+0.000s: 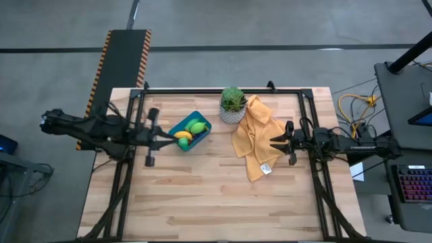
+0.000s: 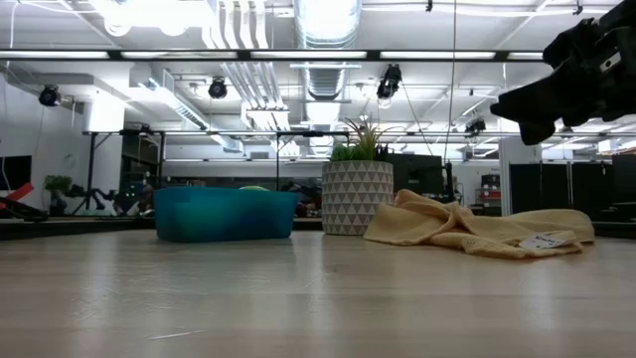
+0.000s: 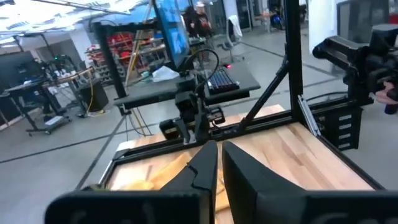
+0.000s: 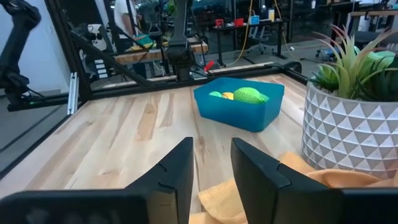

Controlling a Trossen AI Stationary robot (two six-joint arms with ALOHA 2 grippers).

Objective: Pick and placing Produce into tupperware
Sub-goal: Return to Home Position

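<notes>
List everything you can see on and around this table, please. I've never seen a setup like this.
Table: one, pale wood, under everything.
Blue container: one, bright blue, left of the table's middle.
Produce: at least three pieces, green and yellow, inside the blue container; more may be hidden.
Plant pot: one, white with a triangle pattern, at the far middle, right of the container.
Plant: one, green, in the pot.
Cloth: one, yellow, crumpled just right of the pot.
Tag: one, white, on the cloth's near end.
Left gripper: one, dark, at the container's left side.
Right gripper: one, dark, open, above the cloth's right edge.
</notes>
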